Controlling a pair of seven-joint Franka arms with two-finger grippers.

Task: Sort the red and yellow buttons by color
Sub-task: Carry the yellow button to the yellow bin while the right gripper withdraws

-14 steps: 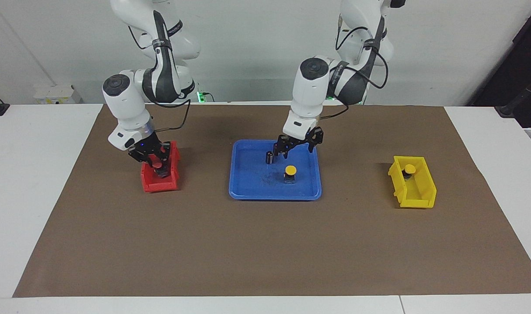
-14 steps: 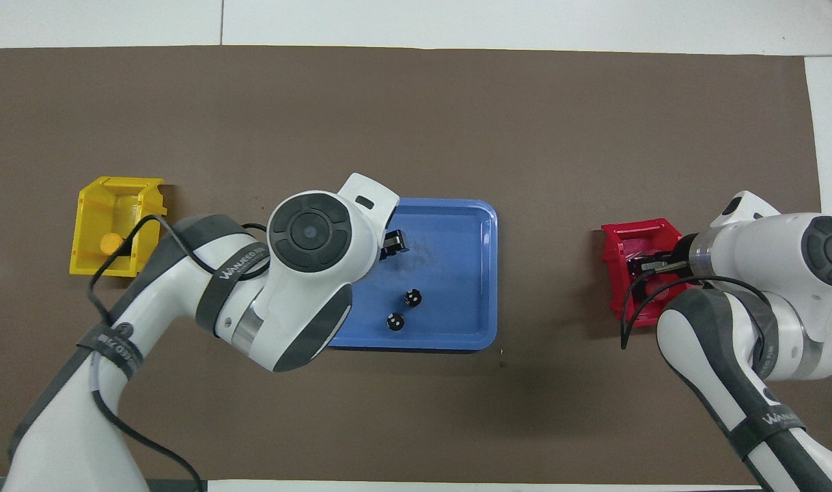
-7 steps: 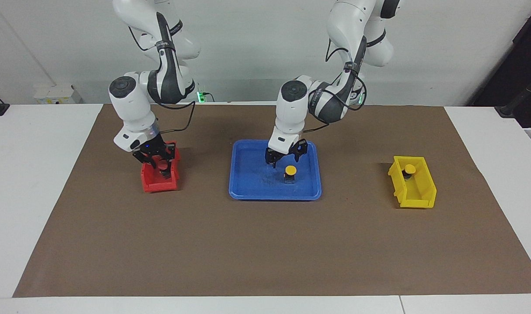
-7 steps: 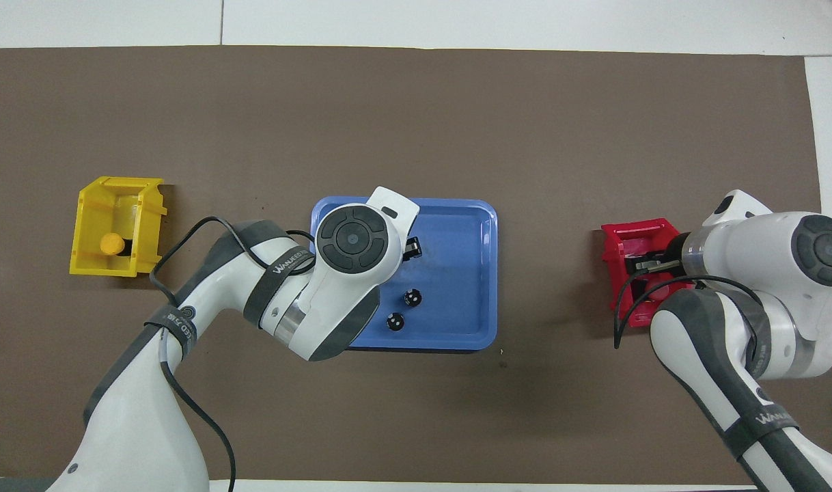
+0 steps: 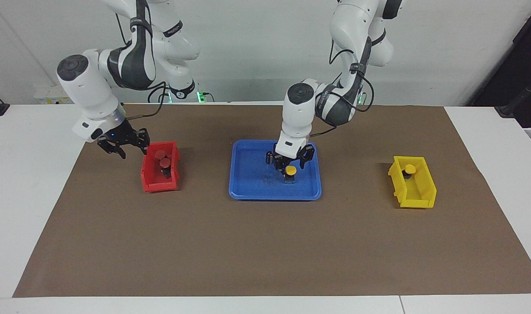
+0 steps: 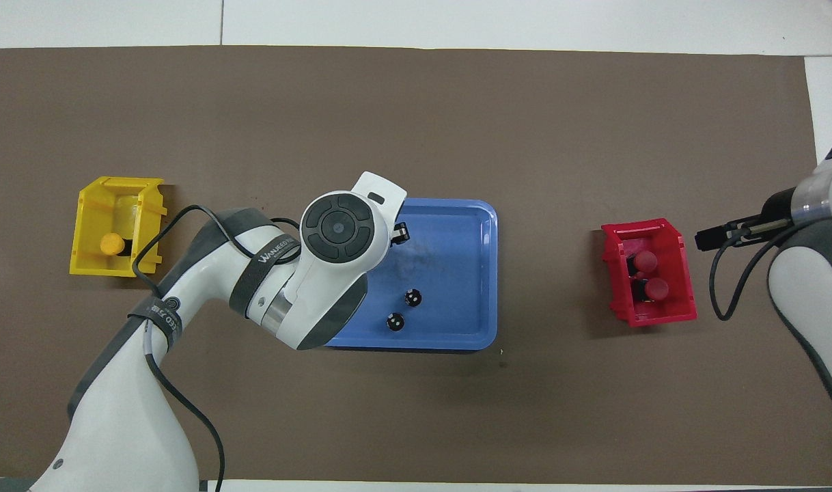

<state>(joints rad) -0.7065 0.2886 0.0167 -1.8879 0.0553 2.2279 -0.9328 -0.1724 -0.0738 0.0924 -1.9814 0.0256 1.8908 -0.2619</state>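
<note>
Red buttons: both now sitting in red bin, caps up, touching or nearly. A sec ago right hand was down in that bin w/ a button; now it's hanging off the bin, over the brown mat toward right arm's end of tabletop, fingers spread, carrying nothing. So red side is looking done.

Left hand has dropped from over the tray's robot-side part to right above last loose yellow button in blue tray; fingers open, straddling the cap, not yet gripping as far as facing view is showing. Overhead view: arm is hiding that button.

Containers:
- yellow bin: holding 1 yellow button, at the robot-side end.
- blue tray: holding the loose yellow btn + 2 small black cylinders; one is partly hidden by left hand in facing view.

Judging remaining: one yellow pick + drop into yellow bin.
</note>
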